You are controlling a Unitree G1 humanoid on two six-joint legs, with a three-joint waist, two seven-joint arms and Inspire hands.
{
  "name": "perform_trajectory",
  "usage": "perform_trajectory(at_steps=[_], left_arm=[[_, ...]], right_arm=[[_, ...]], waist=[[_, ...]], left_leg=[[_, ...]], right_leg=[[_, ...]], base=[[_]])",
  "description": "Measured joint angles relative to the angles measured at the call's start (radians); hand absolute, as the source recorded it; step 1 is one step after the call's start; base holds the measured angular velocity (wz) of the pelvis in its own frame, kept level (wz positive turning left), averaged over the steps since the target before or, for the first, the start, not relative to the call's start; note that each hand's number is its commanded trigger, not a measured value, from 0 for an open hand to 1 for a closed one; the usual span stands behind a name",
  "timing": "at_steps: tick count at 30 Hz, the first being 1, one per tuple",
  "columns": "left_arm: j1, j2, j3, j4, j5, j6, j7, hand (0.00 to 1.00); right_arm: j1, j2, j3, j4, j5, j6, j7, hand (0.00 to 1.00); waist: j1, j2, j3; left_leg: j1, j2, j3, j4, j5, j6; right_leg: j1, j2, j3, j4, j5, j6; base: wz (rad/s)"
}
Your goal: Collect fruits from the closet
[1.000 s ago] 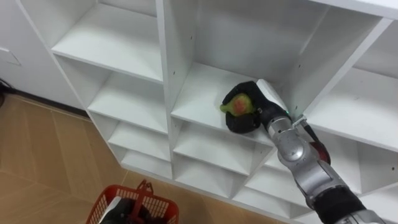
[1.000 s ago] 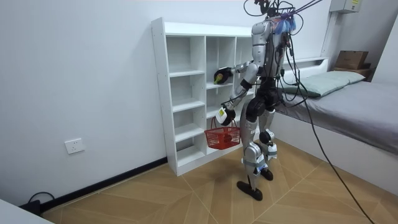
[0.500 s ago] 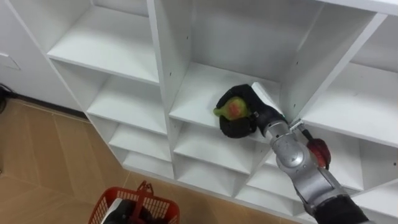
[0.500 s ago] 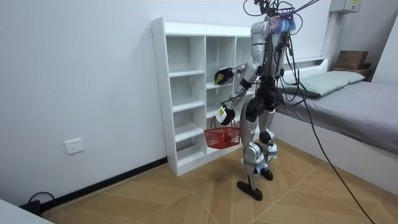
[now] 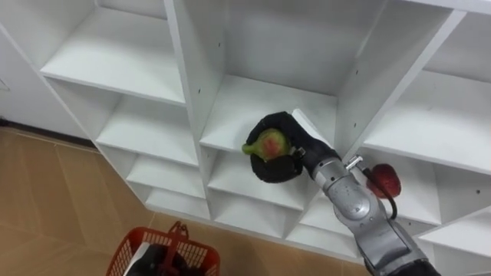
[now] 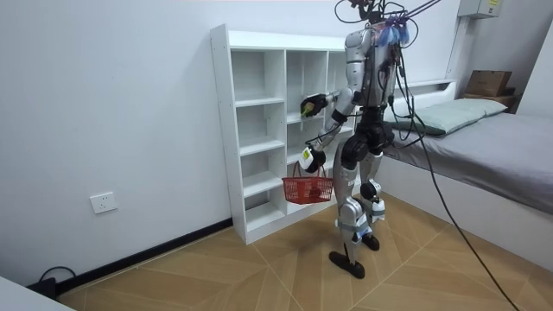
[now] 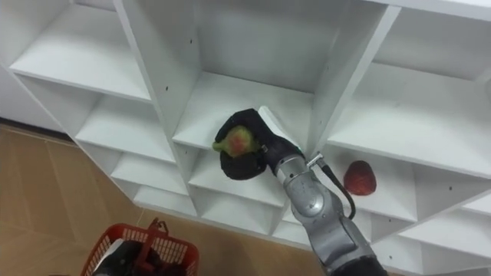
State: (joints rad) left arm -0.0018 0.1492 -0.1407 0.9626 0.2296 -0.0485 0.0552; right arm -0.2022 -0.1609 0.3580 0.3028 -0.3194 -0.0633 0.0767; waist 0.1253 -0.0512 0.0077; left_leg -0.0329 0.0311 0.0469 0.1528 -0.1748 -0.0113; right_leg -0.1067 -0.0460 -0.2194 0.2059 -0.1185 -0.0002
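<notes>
My right hand is shut on a green fruit with a red blush. It holds the fruit just in front of the middle compartment of the white closet. A red fruit lies on the shelf one compartment to the right and lower. A red basket hangs low at my left side from my left hand, with dark things inside it.
I stand facing the closet, close to its front. White upright dividers flank my right hand on both sides. A bed stands behind me at the room view's right. Wooden floor lies below the shelves.
My right hand has drawn the green fruit out of the compartment, towards me and to the left. The view shifted, and the red fruit on the right shelf has come into sight.
</notes>
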Motion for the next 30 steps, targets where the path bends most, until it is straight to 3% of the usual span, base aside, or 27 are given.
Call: perform_trajectory(at_steps=[7,16,27,30], left_arm=[[0.003,0.005,0.000,0.002,-0.001,-0.001,-0.006,1.00],[0.002,0.005,-0.004,0.000,-0.035,-0.001,0.002,1.00],[-0.061,-0.025,-0.024,-0.004,-0.045,-0.003,0.003,1.00],[-0.067,-0.027,-0.029,-0.050,-0.046,-0.005,0.010,1.00]], right_arm=[[0.035,-0.001,0.013,-0.035,-0.003,0.000,0.078,1.00],[0.108,-0.002,0.015,-0.041,0.002,0.000,0.090,1.00],[0.136,0.006,0.062,0.051,0.008,-0.001,0.112,1.00],[0.136,0.008,0.062,0.060,0.003,-0.001,0.109,1.00]], waist=[[-0.013,-0.005,-0.0002],[-0.016,-0.003,0.0009],[-0.026,-0.007,0.0039],[-0.039,-0.002,0.0067]], left_leg=[[-0.001,0.000,0.001,0.000,0.000,0.000],[0.001,-0.001,0.009,-0.001,0.000,0.000],[-0.022,-0.001,0.008,0.007,0.000,0.000],[-0.042,-0.001,0.006,0.014,0.000,0.000]], right_leg=[[0.000,0.000,0.007,-0.001,0.000,0.000],[-0.005,0.002,0.023,0.003,0.000,0.000],[-0.029,0.002,0.026,0.013,0.000,0.000],[-0.045,0.001,0.027,0.015,0.000,-0.001]], base=[[0.00],[-0.03],[0.00],[0.00]])
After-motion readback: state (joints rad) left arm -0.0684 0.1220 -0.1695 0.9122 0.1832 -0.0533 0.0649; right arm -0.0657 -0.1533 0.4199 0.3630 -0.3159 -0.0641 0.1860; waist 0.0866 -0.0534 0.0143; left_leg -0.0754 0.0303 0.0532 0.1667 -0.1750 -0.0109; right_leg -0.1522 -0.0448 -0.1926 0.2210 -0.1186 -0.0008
